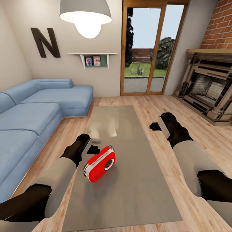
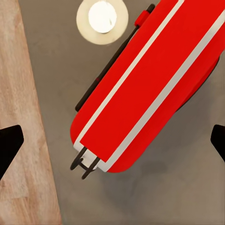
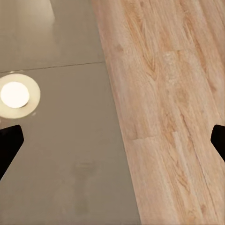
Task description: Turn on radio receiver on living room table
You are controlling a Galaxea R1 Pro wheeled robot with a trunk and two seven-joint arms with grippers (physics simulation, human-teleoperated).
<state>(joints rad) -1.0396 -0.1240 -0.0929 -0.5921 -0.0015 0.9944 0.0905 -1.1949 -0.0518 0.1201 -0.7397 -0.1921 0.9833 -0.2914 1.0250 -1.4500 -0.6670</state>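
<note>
Hovering over the table's [image 1: 129, 193] left part, the left gripper [image 1: 94, 145] hangs just behind the radio receiver [image 1: 100, 164], its fingertips [image 2: 9, 145] spread wide at the edges of the left wrist view with the radio's red, white-striped body [image 2: 150, 89] between and below them — not touching it. The radio sits tilted on the glossy grey top, dial facing right and toward the robot. The right gripper [image 1: 155, 126] is held above the table's right edge, its fingers [image 3: 9, 145] also apart, over grey surface and wood floor [image 3: 173, 108]. Beyond — the blue sofa [image 1: 35, 112], the fireplace [image 1: 209, 93], the pendant lamp [image 1: 85, 17].
</note>
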